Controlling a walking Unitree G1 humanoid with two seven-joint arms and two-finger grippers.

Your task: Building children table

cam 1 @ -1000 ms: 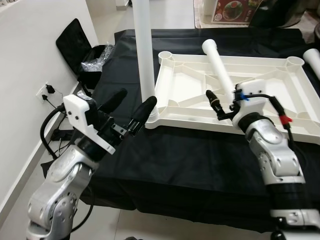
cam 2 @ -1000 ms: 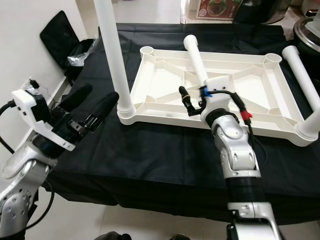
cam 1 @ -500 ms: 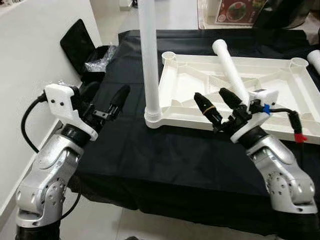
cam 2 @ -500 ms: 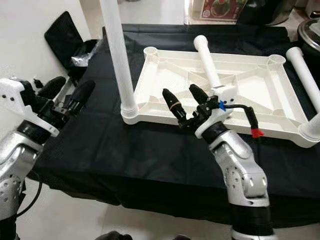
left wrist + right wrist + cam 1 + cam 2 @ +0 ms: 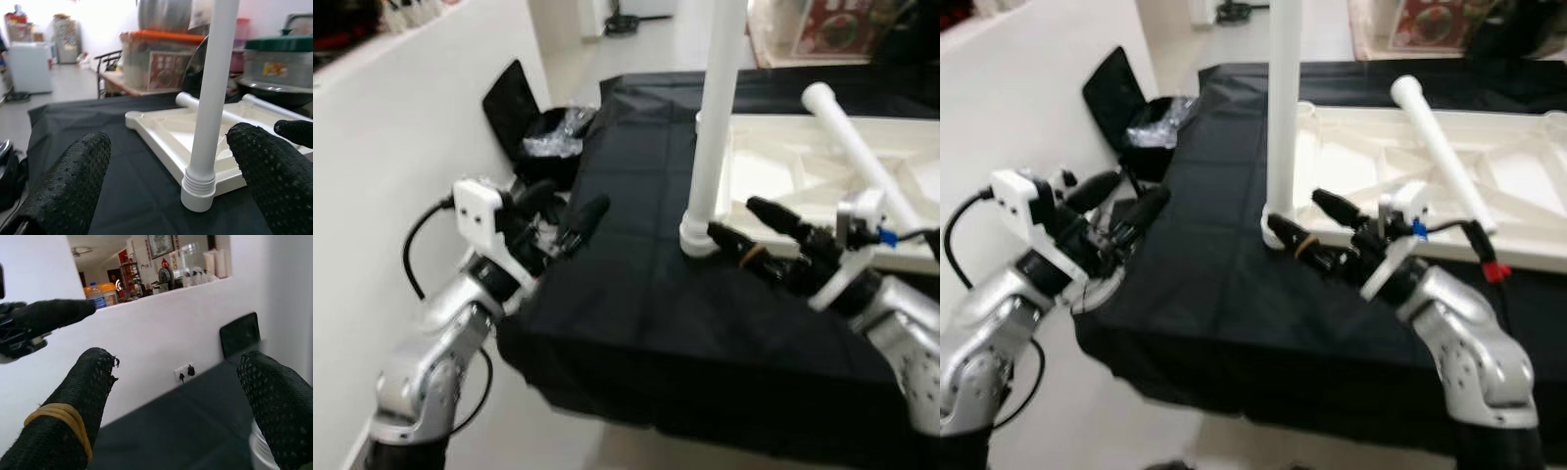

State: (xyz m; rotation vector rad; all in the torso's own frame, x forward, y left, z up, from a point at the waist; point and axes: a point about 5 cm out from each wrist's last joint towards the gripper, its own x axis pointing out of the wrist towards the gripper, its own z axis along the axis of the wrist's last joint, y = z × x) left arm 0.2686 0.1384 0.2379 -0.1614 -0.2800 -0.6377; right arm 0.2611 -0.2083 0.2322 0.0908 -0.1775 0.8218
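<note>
An upturned white plastic tabletop (image 5: pixel 773 171) lies on a black-clothed table (image 5: pixel 636 294). One white leg (image 5: pixel 715 117) stands upright in its near left corner socket (image 5: pixel 698 238). A second white leg (image 5: pixel 1440 147) lies tilted over the tabletop's ribs. My right gripper (image 5: pixel 759 230) is open with nothing between its fingers, pointing at the upright leg's base from the right. My left gripper (image 5: pixel 563 208) is open and empty beyond the table's left edge, facing that leg (image 5: pixel 215 73) from a distance. A yellow band circles one right finger (image 5: pixel 73 421).
A white wall (image 5: pixel 401 147) runs close along the left, with a socket (image 5: pixel 185 373) and a black cable (image 5: pixel 416 264). A black bag (image 5: pixel 514 98) and crinkled plastic (image 5: pixel 553 142) sit by the table's far left corner. Storage tubs (image 5: pixel 161 58) stand beyond the table.
The whole view has swung left. My right gripper has drawn away from the tilted leg to the upright leg's base. My left gripper has pulled back past the table's left edge.
</note>
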